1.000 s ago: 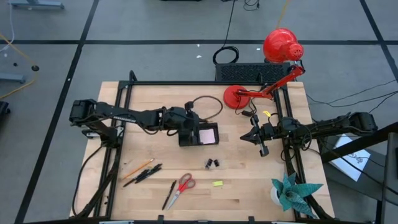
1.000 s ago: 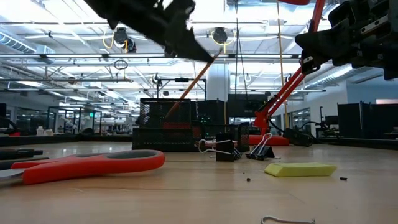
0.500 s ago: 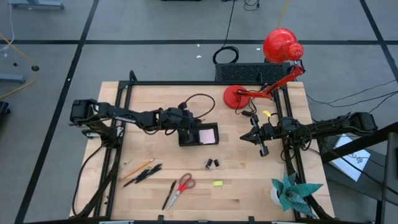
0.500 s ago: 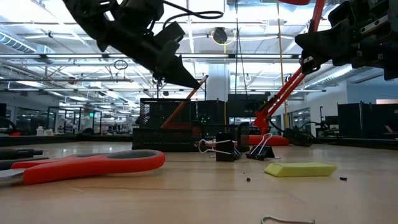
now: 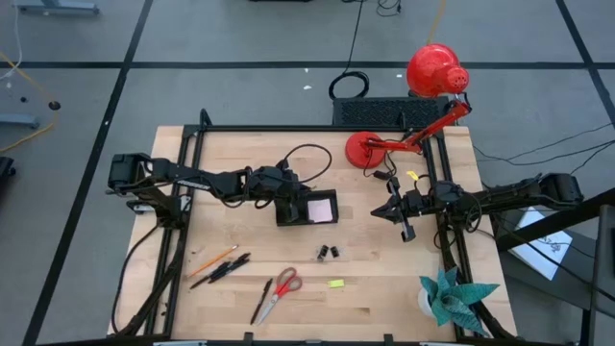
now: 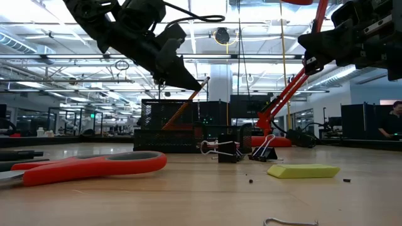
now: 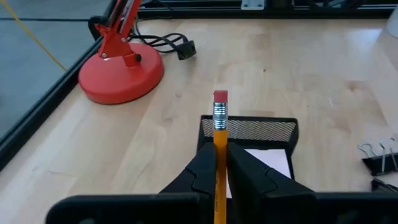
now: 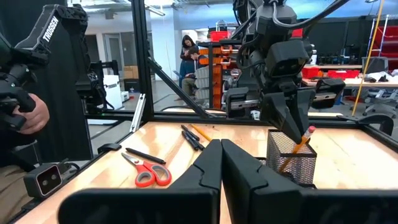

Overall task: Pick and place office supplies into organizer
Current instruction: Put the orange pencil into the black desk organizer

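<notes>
Left end effector over the organizer with an orange pencil between its fingers; right end effector idle.

Left end effector sits above the tall mesh cup at the left end of the black organizer; the orange pencil lies between its fingers, eraser end up, leaning with its lower part inside the cup, fingers close against it but whether they grip cannot be told. Pink sticky-note pad lies in the organizer's flat compartment. On the tabletop: red-handled scissors, pens and another pencil, two black clips, a small yellow piece. Right end effector hovers right of the organizer, fingers closed, empty. Red lamp at the far edge.
</notes>
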Motion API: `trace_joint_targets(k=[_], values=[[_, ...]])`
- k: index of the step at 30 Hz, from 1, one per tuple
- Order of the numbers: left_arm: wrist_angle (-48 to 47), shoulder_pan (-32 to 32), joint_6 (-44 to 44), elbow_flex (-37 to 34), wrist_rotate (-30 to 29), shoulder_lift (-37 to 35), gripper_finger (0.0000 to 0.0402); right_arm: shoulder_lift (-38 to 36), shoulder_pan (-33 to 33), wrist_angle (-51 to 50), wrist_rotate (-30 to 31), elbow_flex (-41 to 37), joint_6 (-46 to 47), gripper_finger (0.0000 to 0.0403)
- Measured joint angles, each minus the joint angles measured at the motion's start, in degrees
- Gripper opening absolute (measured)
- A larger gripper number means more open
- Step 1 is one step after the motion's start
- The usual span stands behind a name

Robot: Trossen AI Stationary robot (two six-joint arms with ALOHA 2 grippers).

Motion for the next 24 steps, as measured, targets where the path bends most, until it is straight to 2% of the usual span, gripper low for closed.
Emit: trace_joint_targets(k=[7,16,20,24], values=[[-1.2,0.0,-0.3,0.0,0.0,0.0,0.0093,0.0,0.0,0.0,0.0,0.0,0.8,0.0],[-0.7,-1.0,4.0,0.3,-0.8,-1.3,0.0151,0.0,0.0,0.0,0.0,0.0,0.9,0.0],[-2.2,-3.0,5.0,0.5,-0.8,-6.1,0.0166,0.0,0.0,-0.5,0.0,0.0,0.9,0.0],[-15.1,-6.3,-0.3,0.5,-1.2,-15.7,0.017,0.1,0.0,-1.1,0.0,0.0,0.9,0.0]])
